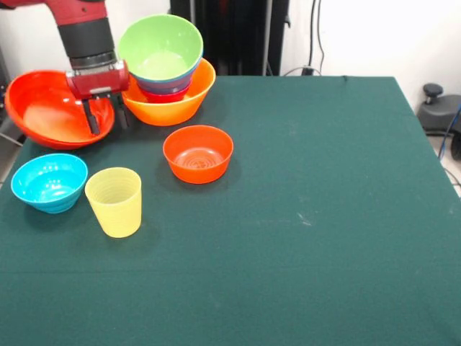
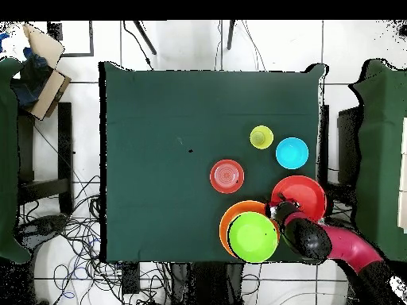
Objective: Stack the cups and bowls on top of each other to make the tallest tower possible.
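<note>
- I read the gripper (image 1: pixel 106 115) as spread: two dark fingers hang apart with a clear gap, pinching nothing. One finger sits inside the large red-orange bowl (image 1: pixel 50 108), the other toward the tower; I cannot tell whether either touches anything.
- In the overhead view the gripper (image 2: pixel 278 211) sits between that red-orange bowl (image 2: pixel 302 193) and the tower (image 2: pixel 250 230), whose rims lie just beside each other.
- The tower (image 1: pixel 169 72) stands at the table's far edge: a light-orange bowl (image 1: pixel 180 104) at the base, a red piece and a blue piece nested above it, and a lime green bowl (image 1: pixel 160 47) on top, tilted toward the camera.
- Step in hand, as I judge it: the arm is positioned to take the large red-orange bowl by its rim. The next move calls for lowering the fingers astride the rim wall and closing. That bowl looks wider than the top of the pile, so placement needs care.
- Count of loose bowls: three, namely the large red-orange bowl, a small orange bowl (image 1: pixel 198 153) near the table's middle, and a cyan bowl (image 1: pixel 49 182) at the near left of the front view.
- Count of cups: one, a pale-yellow tumbler (image 1: pixel 114 201), upright, just beside the cyan bowl.
- Count of tower pieces visible: four.
- All rest on the green table (image 1: pixel 324 216).
</note>
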Tool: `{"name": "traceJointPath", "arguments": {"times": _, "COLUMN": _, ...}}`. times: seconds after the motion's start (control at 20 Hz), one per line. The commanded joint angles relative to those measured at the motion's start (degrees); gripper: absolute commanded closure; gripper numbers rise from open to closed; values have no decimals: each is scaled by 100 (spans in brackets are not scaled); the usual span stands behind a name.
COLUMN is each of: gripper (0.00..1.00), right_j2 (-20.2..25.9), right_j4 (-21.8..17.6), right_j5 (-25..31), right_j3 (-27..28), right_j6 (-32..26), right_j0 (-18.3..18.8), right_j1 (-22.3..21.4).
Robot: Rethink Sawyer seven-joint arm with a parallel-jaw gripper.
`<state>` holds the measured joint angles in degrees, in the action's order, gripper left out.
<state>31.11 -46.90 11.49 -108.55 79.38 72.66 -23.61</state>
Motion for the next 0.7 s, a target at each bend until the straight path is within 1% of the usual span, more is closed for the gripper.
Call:
{"name": "traceJointPath", "arguments": {"times": 0.05, "gripper": 0, "right_j2": -394, "right_j4": -819, "right_j5": -278, "right_j3": 918, "right_j6": 23, "right_j0": -520, "right_j1": 821}}
{"name": "traceJointPath", "arguments": {"times": 0.2, "gripper": 0, "right_j2": -527, "right_j4": -930, "right_j5": -484, "right_j3": 1120, "right_j6": 129, "right_j0": -623, "right_j1": 1032}}
{"name": "traceJointPath", "arguments": {"times": 0.3, "gripper": 0, "right_j2": -576, "right_j4": -926, "right_j5": -551, "right_j3": 1151, "right_j6": 166, "right_j0": -655, "right_j1": 1066}}
{"name": "traceJointPath", "arguments": {"times": 0.4, "gripper": 0, "right_j2": -711, "right_j4": -790, "right_j5": -446, "right_j3": 1177, "right_j6": 257, "right_j0": -781, "right_j1": 1028}}
{"name": "traceJointPath", "arguments": {"times": 0.45, "gripper": 100, "right_j2": -778, "right_j4": -723, "right_j5": -393, "right_j3": 1189, "right_j6": 302, "right_j0": -844, "right_j1": 1009}}
{"name": "traceJointPath", "arguments": {"times": 0.6, "gripper": 100, "right_j2": -796, "right_j4": -651, "right_j5": -595, "right_j3": 1042, "right_j6": 353, "right_j0": -910, "right_j1": 800}}
{"name": "traceJointPath", "arguments": {"times": 0.7, "gripper": 100, "right_j2": -836, "right_j4": -574, "right_j5": -579, "right_j3": 1000, "right_j6": 372, "right_j0": -1001, "right_j1": 709}}
